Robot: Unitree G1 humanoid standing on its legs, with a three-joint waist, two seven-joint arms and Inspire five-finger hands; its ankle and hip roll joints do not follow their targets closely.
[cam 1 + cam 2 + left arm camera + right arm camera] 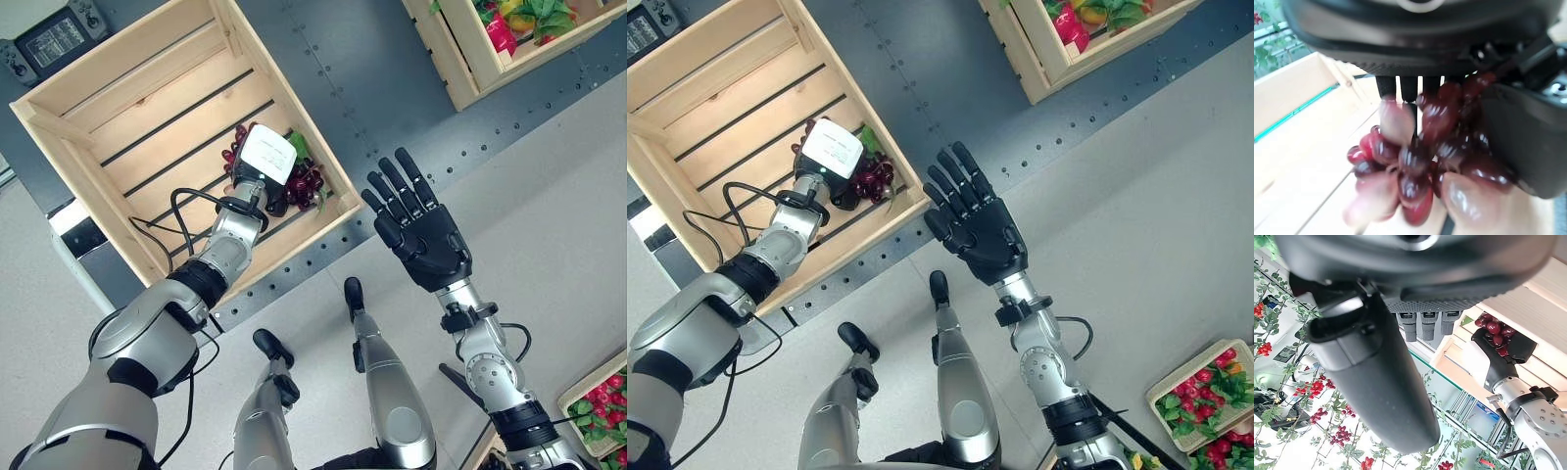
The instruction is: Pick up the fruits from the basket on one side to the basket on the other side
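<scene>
My left robot hand (266,168) is down inside the wooden crate (147,117), curled round the bunch of red grapes (302,183). The left wrist view shows the dark red berries (1420,161) packed between thumb and fingers, so I read it as pinching the bunch. How firm that grip is I cannot tell; the close view is smeared. The grapes sit in the near corner of the crate, just at or above the slatted bottom, with a green leaf (298,147) beside them; the other slats look bare.

My right robot hand (416,223) hangs over the grey surface (549,196) between the crates, fingers spread and straight, holding nothing. Second crate (490,49) with red and green produce sits well apart at the far right edge. A black controller (54,37) lies beyond the near crate.

Judgement: this looks like either the grasp or the drop-off of the grapes in this crate.

Risks:
- Grip is on loose berries, not the stem, so the bunch may sag or slip out if I lift.
- Bunch is close to the crate's corner walls; a lift or withdrawal could snag the rim.
- My wrist cable (186,211) loops over the slats and could catch on the crate edge.
- Right robot hand is near the crate's corner; swinging left could bump it.
</scene>
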